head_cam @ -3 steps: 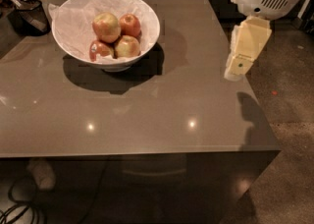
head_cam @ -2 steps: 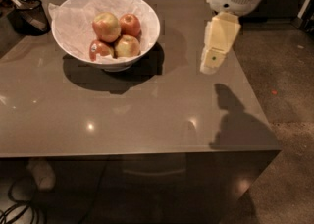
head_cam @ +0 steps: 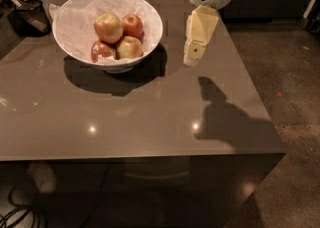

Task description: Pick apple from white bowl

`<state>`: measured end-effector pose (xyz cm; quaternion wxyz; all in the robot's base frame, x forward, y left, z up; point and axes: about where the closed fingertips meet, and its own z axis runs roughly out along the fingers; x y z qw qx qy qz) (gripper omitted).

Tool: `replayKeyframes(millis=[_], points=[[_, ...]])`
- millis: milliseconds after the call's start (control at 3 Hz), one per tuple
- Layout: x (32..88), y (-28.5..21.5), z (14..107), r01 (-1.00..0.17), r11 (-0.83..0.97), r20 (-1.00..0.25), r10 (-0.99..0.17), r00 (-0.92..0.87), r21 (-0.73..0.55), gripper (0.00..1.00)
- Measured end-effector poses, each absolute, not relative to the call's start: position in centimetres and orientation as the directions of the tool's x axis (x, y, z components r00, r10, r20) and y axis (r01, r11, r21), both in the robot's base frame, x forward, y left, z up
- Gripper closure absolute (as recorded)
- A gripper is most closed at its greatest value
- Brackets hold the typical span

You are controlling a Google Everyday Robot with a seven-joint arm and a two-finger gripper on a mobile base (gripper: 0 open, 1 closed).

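The white bowl [head_cam: 150,28], lined with crinkled white paper, stands at the back left of the table. It holds several apples. The apple [head_cam: 108,27], the largest one, yellow-green with a red-orange blush, sits on top at the left of the pile. A smaller red apple [head_cam: 132,24] lies to its right, and two more lie in front. My gripper [head_cam: 192,57] hangs above the table to the right of the bowl, apart from it, its cream-coloured fingers pointing down.
A dark container [head_cam: 31,16] stands at the back left corner beside the bowl. The brown table [head_cam: 150,117] ends at the right and front edges, with speckled floor [head_cam: 295,97] beyond. The arm's shadow falls on the table's right side.
My gripper has moved left across the table, from past the right edge to close beside the bowl. The bowl and apples have not moved.
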<state>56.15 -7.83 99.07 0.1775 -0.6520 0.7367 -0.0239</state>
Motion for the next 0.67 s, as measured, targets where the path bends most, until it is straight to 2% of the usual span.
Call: replayKeyframes(millis=[667], points=[[62.0,-2.0,100.7,-0.95,0.11,-0.274,-0.961,-0.027,-0.293,0.0]])
